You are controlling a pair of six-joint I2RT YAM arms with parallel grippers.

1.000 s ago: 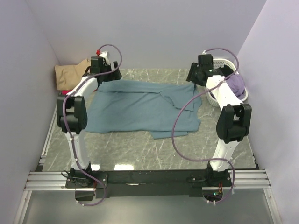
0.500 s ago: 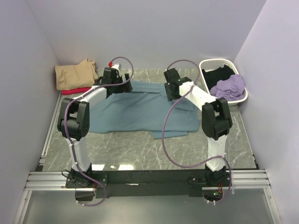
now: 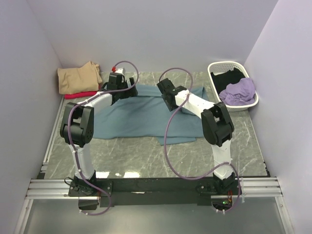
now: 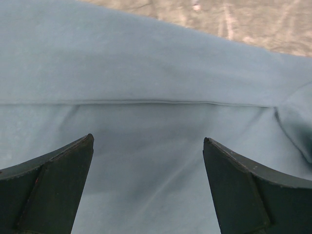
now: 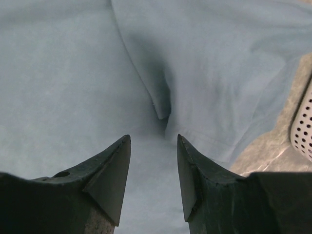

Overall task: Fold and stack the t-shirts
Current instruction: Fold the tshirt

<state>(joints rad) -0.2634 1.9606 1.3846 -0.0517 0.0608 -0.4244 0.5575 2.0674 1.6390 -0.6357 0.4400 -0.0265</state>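
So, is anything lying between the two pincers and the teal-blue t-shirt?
Nothing visible. The left pincer and the right pincer are both open directly over the teal-blue t-shirt, and in each wrist view only bare cloth lies beneath.

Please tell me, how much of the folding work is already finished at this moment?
Done: a tan shirt lies folded on a red one in the far left corner. In hand: the teal shirt is spread on the table, with the left gripper and right gripper open above it, gripping nothing. Left: a lilac shirt and a black shirt sit in the basket.
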